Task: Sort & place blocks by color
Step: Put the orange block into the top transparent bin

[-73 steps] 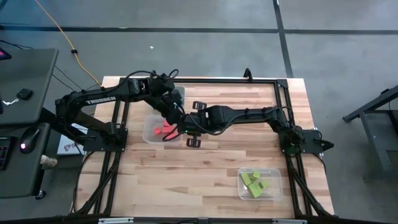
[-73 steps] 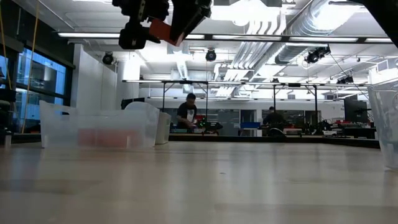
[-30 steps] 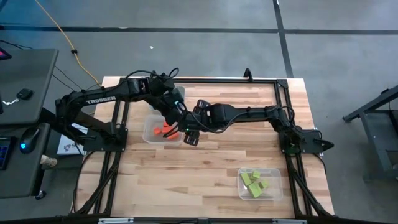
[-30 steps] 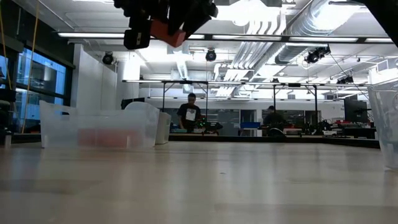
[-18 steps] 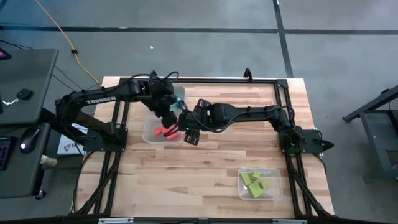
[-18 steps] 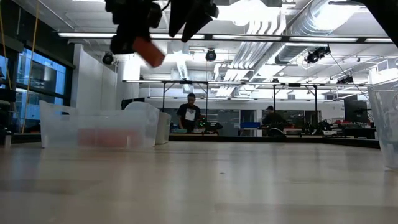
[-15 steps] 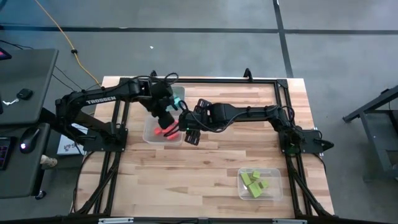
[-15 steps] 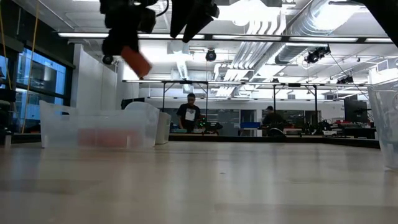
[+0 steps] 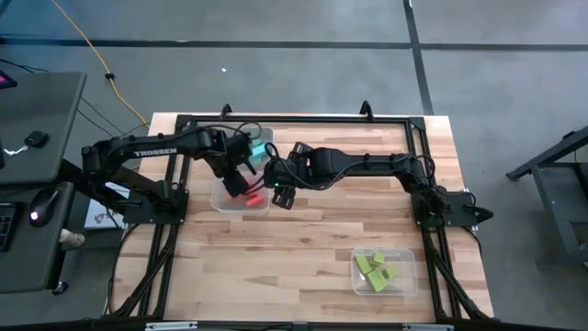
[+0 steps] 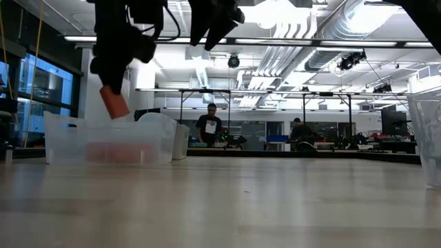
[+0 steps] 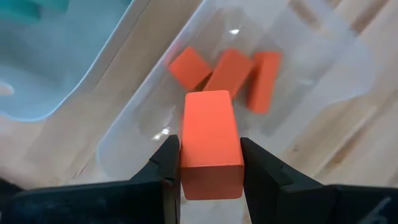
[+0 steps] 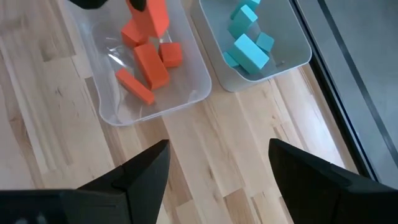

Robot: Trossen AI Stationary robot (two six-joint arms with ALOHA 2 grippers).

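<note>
A red-orange block (image 11: 211, 143) is clamped between the two fingers of the left gripper (image 11: 209, 163) and is held above a clear bin (image 12: 198, 73) that contains further red-orange blocks (image 12: 148, 65). In the low view the held block (image 10: 114, 102) is seen hanging just above the bin's rim (image 10: 109, 127), clear of it. In the left wrist view three blocks are seen lying together on the bin floor (image 11: 230, 70), with bare floor beside them toward the near wall.

A second clear bin (image 12: 303, 51), just beside the first and holding cyan-blue blocks (image 12: 247, 45), is set toward the table's far edge. A third bin (image 9: 410, 276) with yellow-green blocks (image 9: 374, 271) is placed near the front right corner of the table (image 9: 303, 248), well apart from the other two.

The right gripper (image 12: 217, 168) is held with its fingers spread wide and nothing between them, over bare wood just beside the red bin's wall. In the high view, it (image 9: 278, 183) is seen close to the left gripper (image 9: 237, 177). The middle and front left of the tabletop are unoccupied.
</note>
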